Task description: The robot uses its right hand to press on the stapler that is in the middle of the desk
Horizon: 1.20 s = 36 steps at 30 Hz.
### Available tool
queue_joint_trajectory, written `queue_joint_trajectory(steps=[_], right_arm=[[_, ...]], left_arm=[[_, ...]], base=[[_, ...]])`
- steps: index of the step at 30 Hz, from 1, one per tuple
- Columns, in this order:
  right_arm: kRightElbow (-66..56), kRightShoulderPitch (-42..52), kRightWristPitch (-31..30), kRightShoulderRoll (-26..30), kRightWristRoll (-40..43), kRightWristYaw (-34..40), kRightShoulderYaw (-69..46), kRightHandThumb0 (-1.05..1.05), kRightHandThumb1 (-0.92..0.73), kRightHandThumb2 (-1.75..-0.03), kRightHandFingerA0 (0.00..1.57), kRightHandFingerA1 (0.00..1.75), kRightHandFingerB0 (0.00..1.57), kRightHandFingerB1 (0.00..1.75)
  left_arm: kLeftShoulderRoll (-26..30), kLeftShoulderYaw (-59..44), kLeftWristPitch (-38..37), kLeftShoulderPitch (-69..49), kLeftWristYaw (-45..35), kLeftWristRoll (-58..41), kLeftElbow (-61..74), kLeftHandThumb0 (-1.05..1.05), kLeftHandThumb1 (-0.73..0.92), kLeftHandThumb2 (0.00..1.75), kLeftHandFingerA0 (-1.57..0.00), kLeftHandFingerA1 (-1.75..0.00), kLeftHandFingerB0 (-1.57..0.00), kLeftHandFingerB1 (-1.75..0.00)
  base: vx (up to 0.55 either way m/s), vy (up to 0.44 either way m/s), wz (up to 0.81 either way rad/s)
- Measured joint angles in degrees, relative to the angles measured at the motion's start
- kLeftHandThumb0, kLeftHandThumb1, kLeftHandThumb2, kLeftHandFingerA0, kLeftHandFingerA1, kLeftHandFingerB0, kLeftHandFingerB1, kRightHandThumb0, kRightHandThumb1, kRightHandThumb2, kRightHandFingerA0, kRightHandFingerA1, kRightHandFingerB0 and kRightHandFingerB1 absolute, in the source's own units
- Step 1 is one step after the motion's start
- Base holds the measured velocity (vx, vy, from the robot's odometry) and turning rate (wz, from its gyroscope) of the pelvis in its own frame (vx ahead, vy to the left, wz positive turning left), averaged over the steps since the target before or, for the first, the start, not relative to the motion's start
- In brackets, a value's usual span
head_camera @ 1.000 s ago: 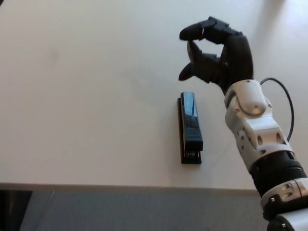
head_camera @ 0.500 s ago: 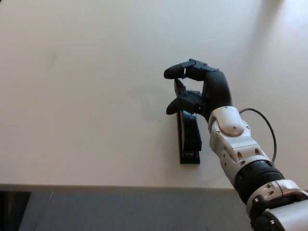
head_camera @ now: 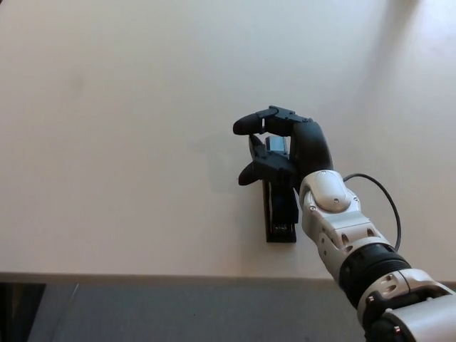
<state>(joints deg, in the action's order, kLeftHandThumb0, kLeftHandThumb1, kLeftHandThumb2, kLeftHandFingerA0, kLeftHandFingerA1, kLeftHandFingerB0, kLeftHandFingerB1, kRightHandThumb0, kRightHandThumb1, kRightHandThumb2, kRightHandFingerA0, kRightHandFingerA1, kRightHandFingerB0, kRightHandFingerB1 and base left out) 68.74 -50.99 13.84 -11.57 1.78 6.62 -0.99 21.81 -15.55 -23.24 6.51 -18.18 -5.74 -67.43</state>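
Observation:
A black stapler (head_camera: 281, 212) lies lengthwise on the white desk (head_camera: 128, 142), near its front edge. My right hand (head_camera: 281, 149) hovers over the stapler's far half and hides that part. Its fingers are curled but apart, with nothing held between them. Whether the hand touches the stapler I cannot tell. Only the near end of the stapler shows below the hand. My left hand does not show.
The desk's front edge (head_camera: 178, 276) runs across the bottom of the picture, with grey floor below it. A thin black cable (head_camera: 388, 206) loops off my right forearm (head_camera: 342, 228).
My right hand has moved from beyond and right of the stapler toward me and left, and now covers the stapler's far half. The stapler has stayed in place.

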Motion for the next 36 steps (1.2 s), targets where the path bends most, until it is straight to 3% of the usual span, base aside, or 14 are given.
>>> queue_joint_trajectory(steps=[6,21,27,31,35,36], right_arm=[[0.4,2.4,2.3,-0.5,-0.3,0.0,-0.3,-0.09,-0.73,-0.81,1.18,1.23,0.78,1.19],[0.3,7.4,8.8,-0.8,-0.3,-0.3,-0.2,-0.12,-0.71,-0.85,1.20,1.24,0.80,1.19],[0.2,8.4,10.9,-0.8,-0.2,-0.5,0.0,-0.16,-0.76,-0.72,1.25,1.15,0.78,1.07],[0.1,9.3,12.3,-0.8,-0.2,-0.5,0.3,-0.17,-0.80,-0.67,1.21,1.22,0.76,1.18],[0.0,10.3,13.7,-0.8,-0.2,-0.5,0.5,-0.15,-0.76,-0.75,1.22,1.23,0.76,1.18],[0.0,10.6,14.0,-0.8,-0.2,-0.5,0.5,-0.17,-0.78,-0.70,1.21,1.24,0.76,1.17]], left_arm=[[0.0,0.0,0.0,0.1,0.0,0.0,0.0,-0.62,0.88,1.06,0.00,-0.27,0.00,-0.21],[0.0,-0.2,0.0,-2.3,-0.1,0.0,0.2,-0.64,0.88,1.07,0.00,-0.25,0.00,-0.19],[-0.1,-0.1,0.0,-3.3,-0.1,0.0,0.2,-0.62,0.88,1.07,0.00,-0.27,0.00,-0.22],[-0.3,0.0,0.0,-5.2,-0.1,0.0,0.3,-0.63,0.88,1.06,0.00,-0.26,0.00,-0.20],[-0.4,0.1,0.0,-7.0,-0.1,0.0,0.3,-0.60,0.89,1.05,0.00,-0.24,0.00,-0.19],[-0.5,0.1,0.0,-7.4,-0.1,0.0,0.4,-0.60,0.88,1.05,0.00,-0.24,0.00,-0.19]], base=[[0.00,0.000,0.00],[0.00,0.000,0.00],[0.00,0.000,0.00],[0.00,0.000,0.00],[0.00,0.000,0.00],[0.00,0.000,0.00]])
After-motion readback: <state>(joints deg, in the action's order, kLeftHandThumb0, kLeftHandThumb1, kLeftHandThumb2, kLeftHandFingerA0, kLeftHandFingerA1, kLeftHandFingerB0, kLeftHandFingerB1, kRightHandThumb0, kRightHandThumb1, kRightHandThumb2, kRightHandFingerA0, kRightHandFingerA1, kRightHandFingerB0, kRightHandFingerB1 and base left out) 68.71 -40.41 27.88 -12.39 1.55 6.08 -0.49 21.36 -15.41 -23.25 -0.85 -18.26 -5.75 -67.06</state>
